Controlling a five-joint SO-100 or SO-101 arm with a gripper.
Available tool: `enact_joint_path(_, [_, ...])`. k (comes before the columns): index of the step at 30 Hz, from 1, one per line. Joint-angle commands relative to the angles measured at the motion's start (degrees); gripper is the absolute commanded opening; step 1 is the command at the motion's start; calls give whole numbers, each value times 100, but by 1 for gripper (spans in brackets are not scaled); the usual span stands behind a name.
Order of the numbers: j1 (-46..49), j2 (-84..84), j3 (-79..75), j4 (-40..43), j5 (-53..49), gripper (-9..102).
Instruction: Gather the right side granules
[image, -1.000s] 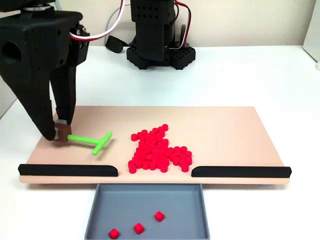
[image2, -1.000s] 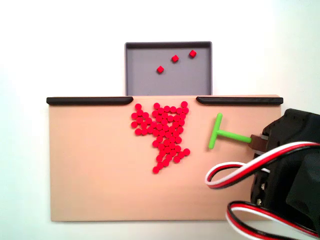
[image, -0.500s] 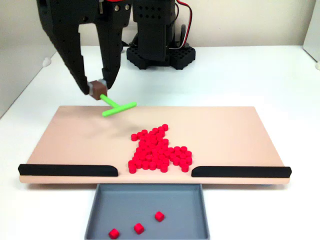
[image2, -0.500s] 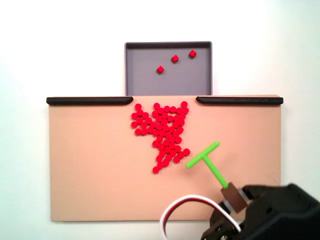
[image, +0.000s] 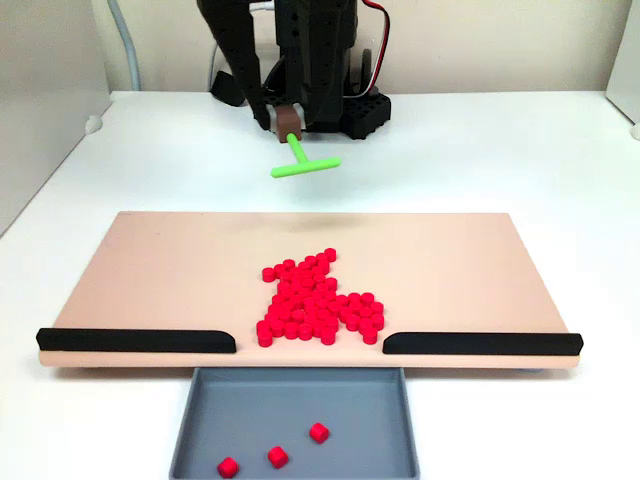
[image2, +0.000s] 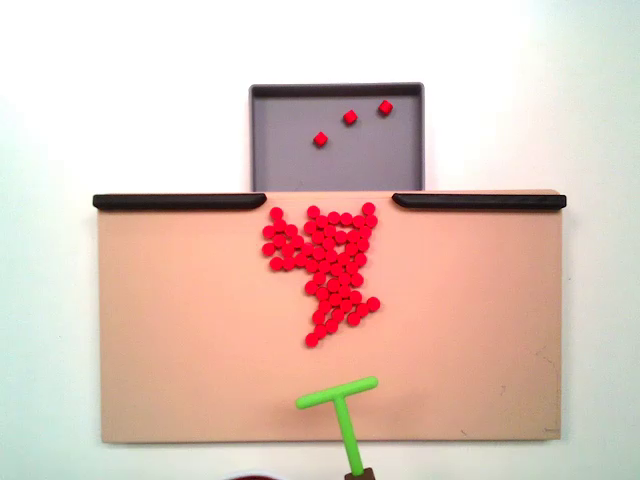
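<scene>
Green T-stick (image: 303, 161) clamped in end effector (image: 290, 122), above board (image: 150, 270)

Granules (image: 318, 308): dozens on board (image: 150, 280), three in tray (image: 340, 410); two black rails (image: 137, 340); one green T-stick (image: 303, 163).

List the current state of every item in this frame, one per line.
Pincer: shut on the green T-shaped stick, raised off the board.
Granules: clustered on the board near the gap.
Grey tray: holds three granules.
</scene>
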Motion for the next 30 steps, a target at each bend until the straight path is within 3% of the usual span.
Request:
enact_joint_path(1, [-193,237,-18,44,457,0])
enact_joint_path(16, [-1081,0,-70,70,2347,0])
enact_joint_path(30, [-853,211,-114,9,2083,0])
